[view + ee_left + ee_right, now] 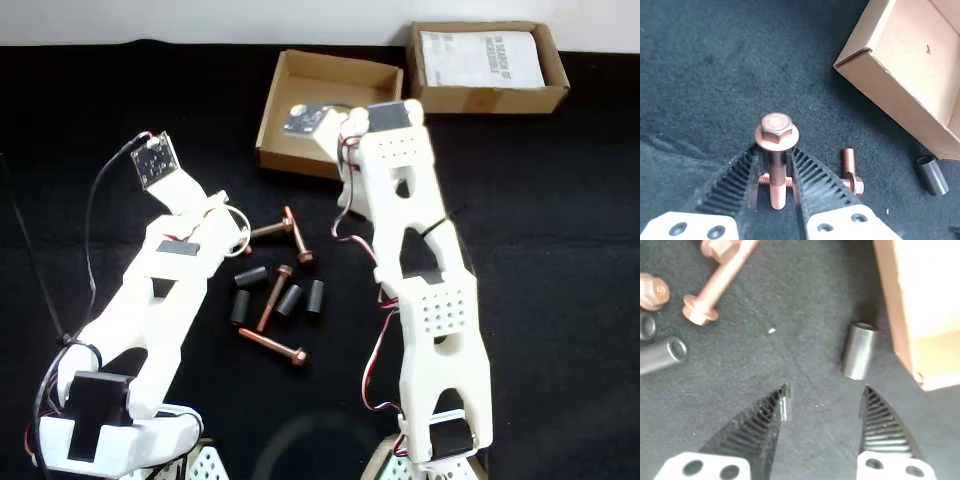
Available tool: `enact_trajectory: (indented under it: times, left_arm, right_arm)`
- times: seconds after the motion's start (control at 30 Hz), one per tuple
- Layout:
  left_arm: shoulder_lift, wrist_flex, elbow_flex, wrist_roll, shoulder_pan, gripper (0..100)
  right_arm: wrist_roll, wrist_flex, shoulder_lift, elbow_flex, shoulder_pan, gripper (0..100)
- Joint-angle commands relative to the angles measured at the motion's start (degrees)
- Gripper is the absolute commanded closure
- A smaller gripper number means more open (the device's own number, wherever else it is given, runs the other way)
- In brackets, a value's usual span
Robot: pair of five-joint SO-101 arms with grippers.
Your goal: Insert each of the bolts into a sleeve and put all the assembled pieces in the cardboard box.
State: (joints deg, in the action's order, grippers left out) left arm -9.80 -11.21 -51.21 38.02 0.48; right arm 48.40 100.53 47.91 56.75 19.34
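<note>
Because each bolt has to go shank-first into a sleeve, my left gripper point(775, 152) is clamped on one copper bolt point(776, 132) just under its flanged head. The head stands clear past the fingertips and the threaded end runs back between the jaws, free to be fed into a bore. In the high view this arm sits left of centre, at the upper edge of the loose pile. There the other bolts point(272, 298) and four dark sleeves point(290, 300) lie flat on the black bench point(560, 250) in the middle of the frame.

My right gripper point(825, 390) is spread wide and holds nothing. It hangs over a grey sleeve point(859, 351) that lies alone just beside the wall of the cardboard box point(920, 300). I judge it is placed there to take that sleeve and offer it as the partner for the bolt, close to where the pair must end up.

That box, upper centre in the high view, holds no assembled piece that I can see, though my right arm point(420, 250) covers part of it. A second box point(487, 60) with a printed sheet in it sits in the upper right. By my reckoning the task is barely begun, since no bolt is in a sleeve yet.
</note>
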Motion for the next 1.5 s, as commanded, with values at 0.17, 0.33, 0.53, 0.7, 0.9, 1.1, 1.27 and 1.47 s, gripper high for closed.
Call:
enact_trajectory:
  times: [0.17, 0.33, 0.53, 0.7, 0.9, 1.1, 1.27, 1.47]
  left_arm:
    - [-5.3, 0.7, 3.1, 0.2, -1.7, 99]
    - [-5.2, 0.7, 3.1, 0.2, -1.7, 99]
    - [-3.3, 1.0, 3.5, 0.0, -1.7, 99]
    - [-0.4, 0.9, 5.1, -0.1, -1.7, 99]
    - [0.5, 0.9, 5.5, -0.1, -1.7, 99]
    - [1.7, 1.0, 5.7, -0.1, -1.7, 99]
    - [1.6, 1.0, 5.6, -0.1, -1.7, 99]
    - [1.5, 1.0, 5.4, -0.1, -1.7, 99]
  right_arm:
    - [0.3, 0.2, -2.8, 2.1, -0.5, 78.5]
    - [0.3, -2.9, 1.7, 2.6, -0.6, 78.5]
    - [0.3, -4.8, 4.4, 2.6, -0.6, 78.5]
    - [0.4, -7.9, 6.7, 2.6, -0.7, 78.5]
    - [0.3, -10.1, 10.4, 2.6, -1.9, 78.8]
    - [0.2, -11.9, 11.9, 2.6, -2.9, 82.8]
    - [0.1, -14.3, 11.9, 2.6, -3.2, 98.7]
    - [0.1, -16.0, 11.5, 2.6, -3.5, 99.1]
